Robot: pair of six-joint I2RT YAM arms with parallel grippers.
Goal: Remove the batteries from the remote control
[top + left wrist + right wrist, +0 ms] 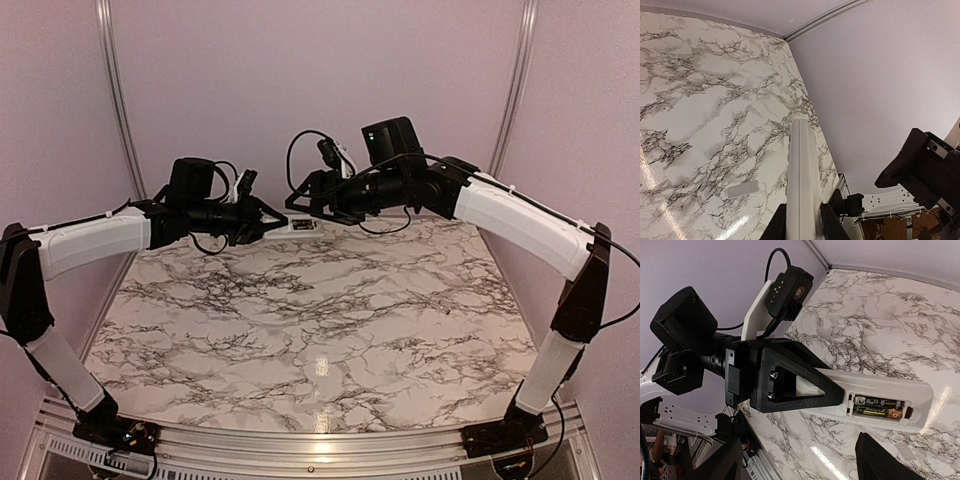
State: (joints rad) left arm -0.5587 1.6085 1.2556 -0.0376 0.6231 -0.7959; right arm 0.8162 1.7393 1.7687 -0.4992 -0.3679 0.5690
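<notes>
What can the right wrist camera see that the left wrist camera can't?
Only the right wrist view shows the open back of the remote control, with the batteries still sitting inside. It also shows the left gripper from outside, its jaws clamped on the remote.

Only the left wrist view shows the remote's thin edge, with no batteries showing, and a dark part of the right arm.

Both views show the remote held over the marble table.

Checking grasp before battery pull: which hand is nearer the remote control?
Left. The left hand grips one end of the remote control. The right hand is open, close to the other end, not touching.
</notes>
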